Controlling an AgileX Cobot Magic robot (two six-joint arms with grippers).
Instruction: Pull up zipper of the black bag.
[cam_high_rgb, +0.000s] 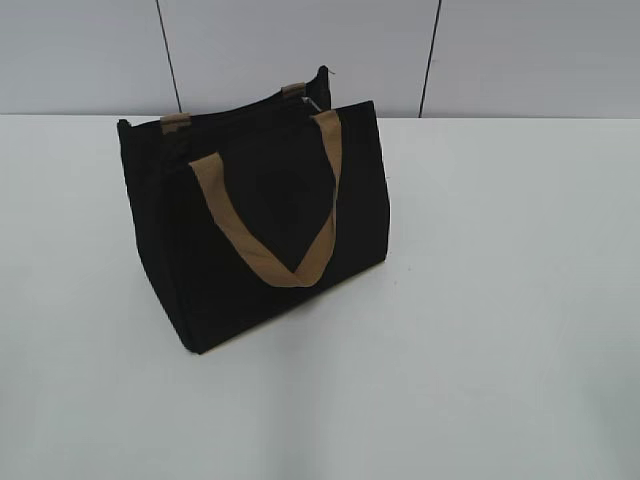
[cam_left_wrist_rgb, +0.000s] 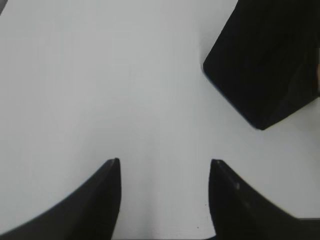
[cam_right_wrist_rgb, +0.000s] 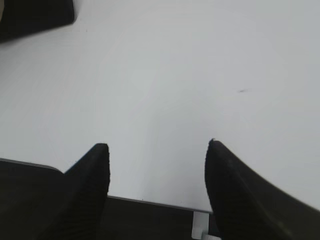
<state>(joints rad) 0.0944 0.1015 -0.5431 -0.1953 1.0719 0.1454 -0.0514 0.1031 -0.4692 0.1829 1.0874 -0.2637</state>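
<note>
The black bag (cam_high_rgb: 270, 220) stands upright on the white table, left of centre in the exterior view, with a tan handle (cam_high_rgb: 270, 225) hanging down its near side. A small silvery bit of the zipper (cam_high_rgb: 309, 103) shows at the bag's top far end. No gripper shows in the exterior view. In the left wrist view my left gripper (cam_left_wrist_rgb: 165, 162) is open and empty over bare table, and a lower corner of the bag (cam_left_wrist_rgb: 265, 65) lies at upper right. In the right wrist view my right gripper (cam_right_wrist_rgb: 157, 145) is open and empty above the table's near edge; the bag's corner (cam_right_wrist_rgb: 35, 17) is at upper left.
The white table (cam_high_rgb: 500, 300) reaches to a grey panelled wall (cam_high_rgb: 300, 50) behind the bag. The table's front edge (cam_right_wrist_rgb: 150, 202) runs just under the right gripper's fingers.
</note>
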